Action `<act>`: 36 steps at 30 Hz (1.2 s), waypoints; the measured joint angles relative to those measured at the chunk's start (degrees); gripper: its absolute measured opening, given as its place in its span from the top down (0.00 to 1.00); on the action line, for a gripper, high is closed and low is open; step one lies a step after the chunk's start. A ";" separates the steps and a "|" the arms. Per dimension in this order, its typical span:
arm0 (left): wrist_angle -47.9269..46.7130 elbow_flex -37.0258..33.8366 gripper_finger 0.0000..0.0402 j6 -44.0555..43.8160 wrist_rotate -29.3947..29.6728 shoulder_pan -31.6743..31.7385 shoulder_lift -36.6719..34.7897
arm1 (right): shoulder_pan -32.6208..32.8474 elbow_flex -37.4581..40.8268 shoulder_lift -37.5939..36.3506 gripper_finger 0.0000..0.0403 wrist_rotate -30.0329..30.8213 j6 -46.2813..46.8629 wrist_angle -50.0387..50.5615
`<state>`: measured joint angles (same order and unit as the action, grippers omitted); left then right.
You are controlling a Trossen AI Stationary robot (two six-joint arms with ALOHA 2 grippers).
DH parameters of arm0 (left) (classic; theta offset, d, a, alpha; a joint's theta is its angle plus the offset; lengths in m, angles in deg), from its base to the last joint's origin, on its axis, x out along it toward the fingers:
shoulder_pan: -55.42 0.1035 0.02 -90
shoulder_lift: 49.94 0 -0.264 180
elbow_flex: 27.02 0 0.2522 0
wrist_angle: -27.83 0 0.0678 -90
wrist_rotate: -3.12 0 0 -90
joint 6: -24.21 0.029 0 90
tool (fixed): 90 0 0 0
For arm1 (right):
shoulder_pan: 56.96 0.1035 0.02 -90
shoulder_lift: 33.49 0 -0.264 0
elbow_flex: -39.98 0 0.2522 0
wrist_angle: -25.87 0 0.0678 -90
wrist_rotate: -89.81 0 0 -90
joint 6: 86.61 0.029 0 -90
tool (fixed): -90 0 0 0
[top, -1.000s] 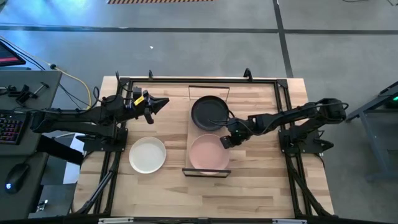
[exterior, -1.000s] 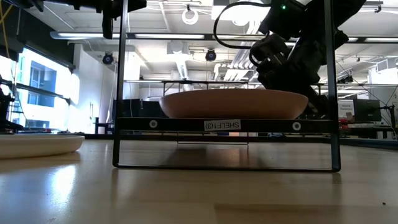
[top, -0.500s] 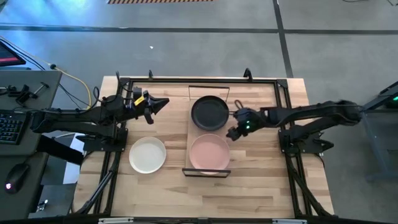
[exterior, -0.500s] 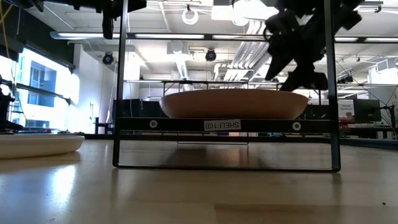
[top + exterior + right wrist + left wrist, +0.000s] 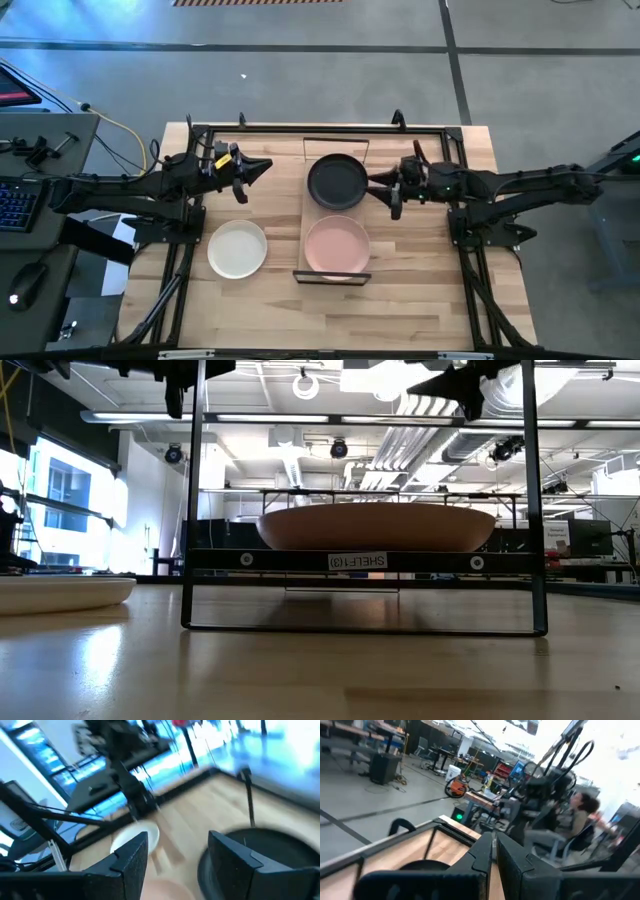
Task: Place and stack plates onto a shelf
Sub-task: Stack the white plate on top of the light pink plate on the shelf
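Observation:
The shelf (image 5: pixel 311 214) stands mid-table, a pale plank with black rails. On it lie a black plate (image 5: pixel 337 182) at the far end and a pale pink plate (image 5: pixel 337 246) at the near end, each flat on its base. A cream-white plate (image 5: pixel 237 249) lies on the tabletop left of the shelf. My right gripper (image 5: pixel 383 192) hangs open just right of the black plate, raised, with nothing between its fingers (image 5: pixel 131 854). My left gripper (image 5: pixel 262 166) is shut and empty, held above the table left of the shelf's far end.
The low view shows the pink plate (image 5: pixel 376 527) on the shelf's front rail (image 5: pixel 360 561) and the cream-white plate (image 5: pixel 60 592) at the left. Black frame bars (image 5: pixel 320 128) run along the table's far side. A desk with a keyboard (image 5: pixel 18 200) stands left of the table.
My right gripper has opened and left the pink plate's right rim, then risen and drawn back toward the table's far right, ending beside the black plate. The pink plate stays flat on the shelf.

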<state>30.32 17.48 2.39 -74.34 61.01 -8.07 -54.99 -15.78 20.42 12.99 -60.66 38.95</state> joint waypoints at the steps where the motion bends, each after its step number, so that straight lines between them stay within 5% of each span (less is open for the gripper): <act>1: -0.28 0.00 0.96 1.84 0.00 0.00 0.00 | -0.16 0.00 0.02 0.54 0.01 -1.88 -1.36; 8: -1.84 0.00 0.96 6.97 -0.21 -0.02 0.00 | -3.55 0.00 0.02 0.62 -3.35 -5.85 -2.81; 16: -1.84 0.00 0.96 6.95 -0.42 -0.02 0.00 | -7.43 0.00 0.02 0.97 -13.15 -6.96 -1.89; 36: -1.79 0.00 0.96 6.95 -0.42 -0.02 0.00 | -10.34 0.04 -3.24 1.00 -17.93 -10.97 1.47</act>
<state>28.53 17.48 9.33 -74.76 60.98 -8.07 -65.34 -15.74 17.18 -4.94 -71.63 40.43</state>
